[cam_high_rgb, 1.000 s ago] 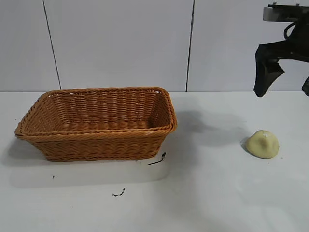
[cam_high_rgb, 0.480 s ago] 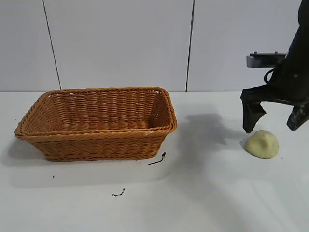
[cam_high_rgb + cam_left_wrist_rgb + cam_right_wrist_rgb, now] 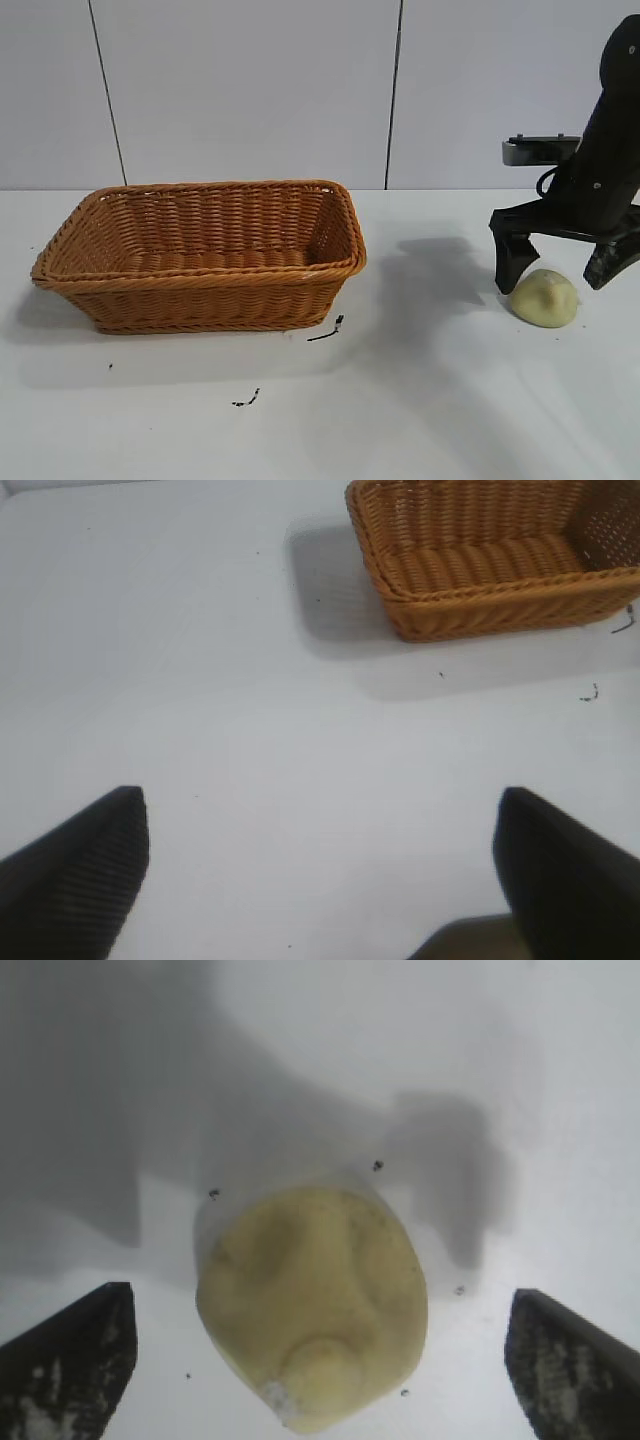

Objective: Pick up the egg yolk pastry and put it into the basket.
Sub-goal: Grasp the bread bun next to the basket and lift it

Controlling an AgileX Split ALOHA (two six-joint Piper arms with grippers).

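My right hand (image 3: 556, 270) hangs spread wide over the pastry (image 3: 544, 297), one finger on each side, neither touching it. The pastry sits on the bench (image 3: 420, 400) near its right edge, well apart from the basket (image 3: 205, 255). My left hand (image 3: 320, 870) is also spread apart.

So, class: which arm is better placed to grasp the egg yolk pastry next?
Right. The right gripper hangs open astride the egg yolk pastry, one finger on each side. The left gripper, also open, sees only the basket across bare table.
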